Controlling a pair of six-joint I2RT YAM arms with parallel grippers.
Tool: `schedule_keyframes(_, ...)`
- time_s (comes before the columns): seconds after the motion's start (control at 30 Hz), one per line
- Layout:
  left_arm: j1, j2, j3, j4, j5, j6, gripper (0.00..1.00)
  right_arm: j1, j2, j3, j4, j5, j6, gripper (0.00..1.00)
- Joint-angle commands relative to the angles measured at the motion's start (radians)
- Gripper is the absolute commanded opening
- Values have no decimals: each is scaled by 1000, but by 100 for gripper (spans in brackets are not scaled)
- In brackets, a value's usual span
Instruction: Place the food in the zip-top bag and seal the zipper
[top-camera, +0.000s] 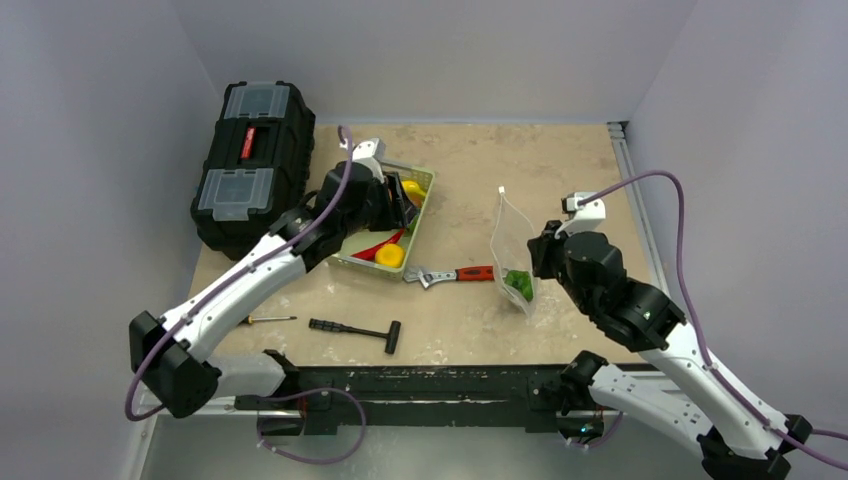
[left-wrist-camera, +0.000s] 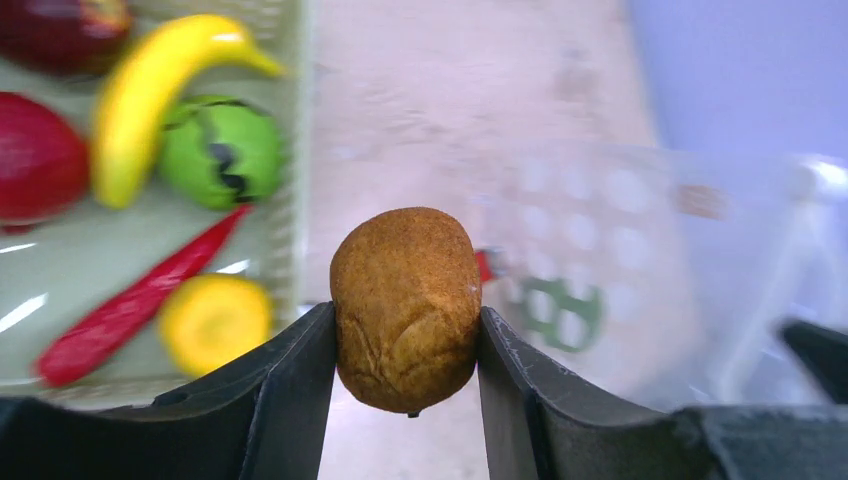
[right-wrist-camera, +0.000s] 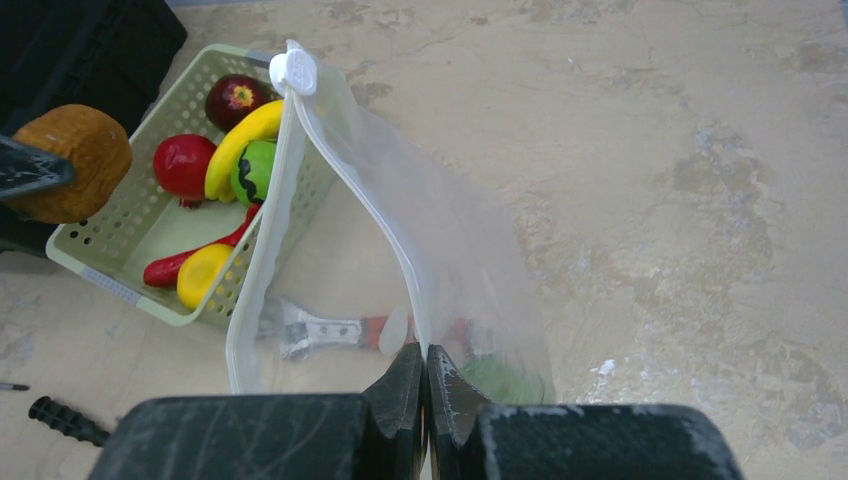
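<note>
Holding a brown fruit (left-wrist-camera: 406, 290), the left gripper (left-wrist-camera: 405, 318) stands half-spread.

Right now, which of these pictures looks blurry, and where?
Left wrist: the brown fruit is sharp, while the basket and bag behind it are blurred. Right wrist: mostly crisp, with a faint sheen on the bag. Top external: evenly lit, with soft shadows; everything is small but in focus.
</note>
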Motion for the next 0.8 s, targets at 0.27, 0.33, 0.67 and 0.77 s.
schedule_keyframes(0.27, -319, 9, -63, 623, 161, -323, 25, 5, 44, 40, 42, -15, -18, 0)
schedule_keyframes(0.33, -355, 55, -36, 622, 130, -307, 25, 6, 38, 40, 43, -9, -21, 0)
schedule_keyframes(0.67, -437, 158, 85, 504, 9, -250, 24, 6, 14, 38, 44, -2, -24, 0)
schedule_keyframes(0.77, -439, 182, 117, 474, -5, -242, 25, 6, 12, 39, 43, -4, -27, 0)
